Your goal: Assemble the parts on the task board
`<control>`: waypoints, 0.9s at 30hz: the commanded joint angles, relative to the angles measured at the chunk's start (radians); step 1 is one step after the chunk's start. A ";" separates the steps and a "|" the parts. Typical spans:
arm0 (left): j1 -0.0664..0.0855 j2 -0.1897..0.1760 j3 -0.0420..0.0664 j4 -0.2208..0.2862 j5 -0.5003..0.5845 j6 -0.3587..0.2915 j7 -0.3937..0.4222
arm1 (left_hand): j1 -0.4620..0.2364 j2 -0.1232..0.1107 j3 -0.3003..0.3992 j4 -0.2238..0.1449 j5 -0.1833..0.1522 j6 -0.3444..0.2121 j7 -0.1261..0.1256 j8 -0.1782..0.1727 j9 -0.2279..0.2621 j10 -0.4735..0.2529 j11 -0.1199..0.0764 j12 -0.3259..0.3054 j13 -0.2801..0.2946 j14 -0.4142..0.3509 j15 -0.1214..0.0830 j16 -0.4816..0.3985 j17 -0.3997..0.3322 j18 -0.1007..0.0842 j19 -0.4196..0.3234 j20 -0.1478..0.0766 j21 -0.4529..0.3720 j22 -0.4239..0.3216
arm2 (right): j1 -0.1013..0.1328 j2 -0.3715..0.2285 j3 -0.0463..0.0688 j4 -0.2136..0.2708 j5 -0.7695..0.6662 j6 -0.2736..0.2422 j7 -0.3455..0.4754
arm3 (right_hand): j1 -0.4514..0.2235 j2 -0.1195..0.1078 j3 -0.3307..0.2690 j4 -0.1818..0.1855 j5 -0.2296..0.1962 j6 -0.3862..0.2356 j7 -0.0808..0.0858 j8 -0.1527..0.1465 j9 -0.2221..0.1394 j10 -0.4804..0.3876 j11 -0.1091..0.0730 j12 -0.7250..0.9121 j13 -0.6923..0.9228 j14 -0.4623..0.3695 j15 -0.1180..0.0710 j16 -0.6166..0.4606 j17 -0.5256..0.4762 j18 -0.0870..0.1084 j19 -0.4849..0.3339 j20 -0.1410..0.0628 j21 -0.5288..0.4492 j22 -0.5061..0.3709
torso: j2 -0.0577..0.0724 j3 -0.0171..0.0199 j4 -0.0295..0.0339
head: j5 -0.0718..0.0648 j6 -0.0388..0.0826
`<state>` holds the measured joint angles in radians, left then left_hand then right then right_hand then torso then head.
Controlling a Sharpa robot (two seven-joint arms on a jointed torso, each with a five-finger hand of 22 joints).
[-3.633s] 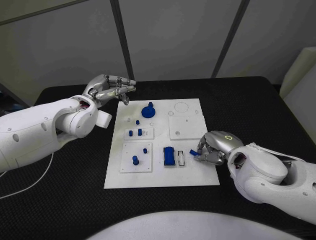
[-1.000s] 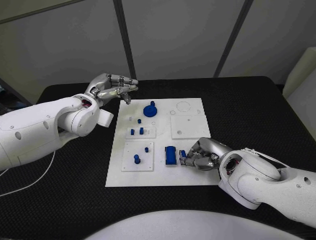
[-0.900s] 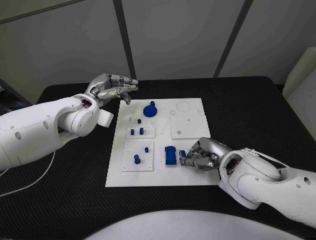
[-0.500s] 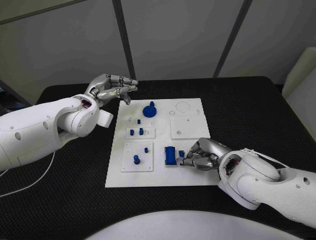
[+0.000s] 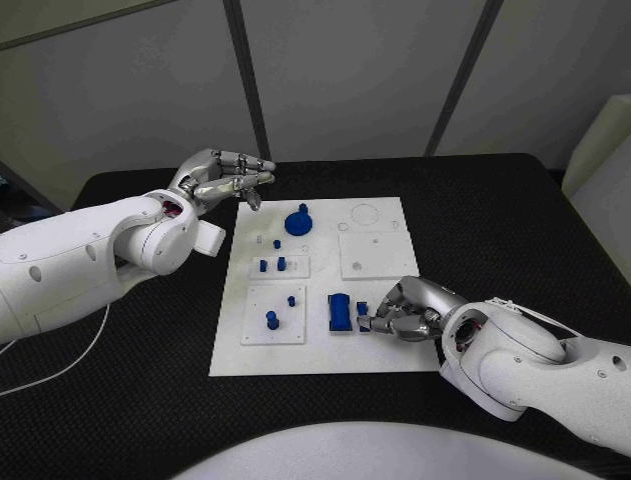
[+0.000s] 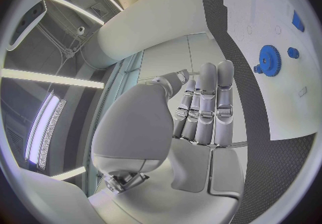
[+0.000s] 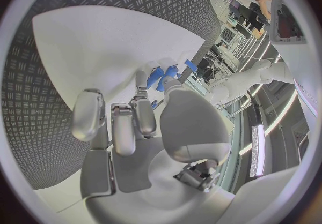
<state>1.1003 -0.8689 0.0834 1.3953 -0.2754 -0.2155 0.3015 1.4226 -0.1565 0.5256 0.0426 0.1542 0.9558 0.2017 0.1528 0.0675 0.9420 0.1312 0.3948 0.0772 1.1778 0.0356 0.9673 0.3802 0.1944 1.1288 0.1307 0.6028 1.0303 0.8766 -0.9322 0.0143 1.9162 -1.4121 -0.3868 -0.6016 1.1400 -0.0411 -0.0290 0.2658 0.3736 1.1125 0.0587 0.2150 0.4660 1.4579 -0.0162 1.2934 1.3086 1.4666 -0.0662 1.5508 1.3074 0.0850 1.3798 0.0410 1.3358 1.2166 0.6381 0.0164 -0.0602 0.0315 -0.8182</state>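
The white task board [image 5: 380,350] lies mid-table. My right hand [image 5: 405,312] hovers low over its near right part and pinches a small blue part [image 5: 364,308] right beside the upright blue block [image 5: 340,314]. In the right wrist view my right hand [image 7: 134,122] curls its fingers over the board [image 7: 101,47], with blue pieces [image 7: 155,77] at the fingertips. My left hand [image 5: 226,180] hangs above the board's far left corner with fingers drawn together and nothing in them. In the left wrist view my left hand [image 6: 201,111] is off the board's [image 6: 268,9] edge, apart from the blue gear [image 6: 270,60].
On the board stand a blue gear [image 5: 299,221], two short pegs [image 5: 272,264] on a raised tile, and two pegs [image 5: 272,319] on the near left tile. A bare raised tile [image 5: 373,255] lies at the right. Black table [image 5: 517,220] surrounds the board.
My right hand has carried the small blue part leftwards from the board's right edge to beside the blue block, and has barely shifted since. My left hand has stayed put.
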 commanded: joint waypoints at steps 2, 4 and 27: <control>0.001 -0.001 0.001 0.001 0.003 0.009 0.002 | -0.005 0.000 -0.002 -0.006 -0.002 -0.008 0.002 0.005 0.001 -0.005 -0.001 0.003 -0.002 -0.002 0.002 0.007 -0.001 -0.011 -0.001 0.002 -0.004 -0.002 | 0.001 -0.014 0.000 0.012 0.015 0.018 0.044 | 0.056 -0.001 -0.009 -0.021 -0.039 -0.009 0.003 0.008 0.002 0.002 0.004 0.002 0.087 0.097 -0.008 0.002 0.228 -0.008 0.001 -0.003 -0.004 0.002 | 0.000 0.0009 -0.0007 | 0.000 0.001; 0.001 -0.001 0.001 0.001 0.003 0.009 0.002 | -0.005 0.000 -0.002 -0.006 -0.002 -0.008 0.002 0.005 0.001 -0.005 -0.001 0.003 -0.002 -0.002 0.002 0.007 -0.001 -0.011 -0.001 0.002 -0.004 -0.002 | 0.001 -0.017 0.000 0.015 0.019 0.023 0.051 | 0.059 0.000 -0.010 -0.021 -0.042 -0.009 0.003 0.008 0.002 0.002 0.004 0.003 0.088 0.097 -0.008 0.002 0.229 -0.008 0.002 -0.003 -0.003 0.003 | 0.000 0.0000 -0.0015 | 0.001 0.000; 0.000 0.001 0.001 -0.002 0.003 0.010 0.001 | -0.005 0.000 -0.002 -0.007 -0.002 -0.009 0.002 0.005 0.001 -0.006 0.000 0.003 -0.002 -0.002 0.002 0.007 -0.002 -0.011 -0.001 0.002 -0.004 -0.002 | 0.001 -0.015 0.000 -0.001 0.050 0.038 0.071 | 0.049 0.025 -0.028 0.005 -0.039 -0.008 0.003 0.012 0.003 0.003 0.004 0.004 0.089 0.097 -0.007 0.001 0.228 -0.008 0.001 -0.002 -0.004 0.003 | 0.002 0.0005 0.0009 | 0.000 -0.001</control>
<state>1.0987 -0.8680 0.0834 1.3928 -0.2754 -0.2150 0.3001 1.4226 -0.1565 0.5256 0.0426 0.1542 0.9521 0.2054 0.1528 0.0675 0.9420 0.1311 0.3948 0.0764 1.1778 0.0356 0.9673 0.3795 0.1943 1.1288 0.1307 0.6028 1.0303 0.8768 -0.9480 0.0147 1.9147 -1.3746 -0.3542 -0.5461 1.1920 -0.0255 -0.0554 0.2667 0.3369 1.1087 0.0625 0.2199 0.4683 1.4578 -0.0161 1.2933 1.3087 1.4666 -0.0662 1.5508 1.3073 0.0850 1.3798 0.0410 1.3358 1.2184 0.6398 0.0164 -0.0586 0.0302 -0.8179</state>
